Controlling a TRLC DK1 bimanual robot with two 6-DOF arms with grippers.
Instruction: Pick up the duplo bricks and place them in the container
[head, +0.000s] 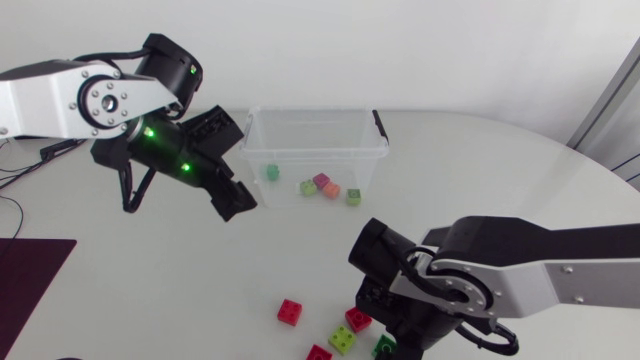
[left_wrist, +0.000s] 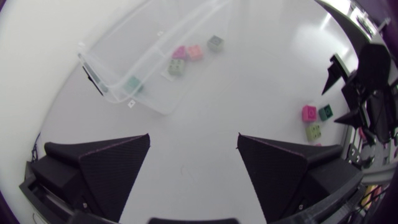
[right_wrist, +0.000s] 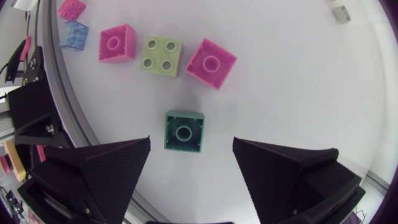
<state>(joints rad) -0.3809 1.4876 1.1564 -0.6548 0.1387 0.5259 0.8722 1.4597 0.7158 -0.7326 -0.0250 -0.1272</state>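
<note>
Green brick (right_wrist: 184, 130) sits, seemingly untouched, before the spread right hand (right_wrist: 191, 143).

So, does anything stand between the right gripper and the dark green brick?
Nothing visible. The dark green brick lies free on the table, just ahead of the open right gripper; other bricks lie beyond it.

Five bricks (head: 321, 182) in container (head: 300, 135), loose bricks (head: 290, 312) on table (head: 480, 170) before it, near right end effector (right_wrist: 192, 142)
</note>
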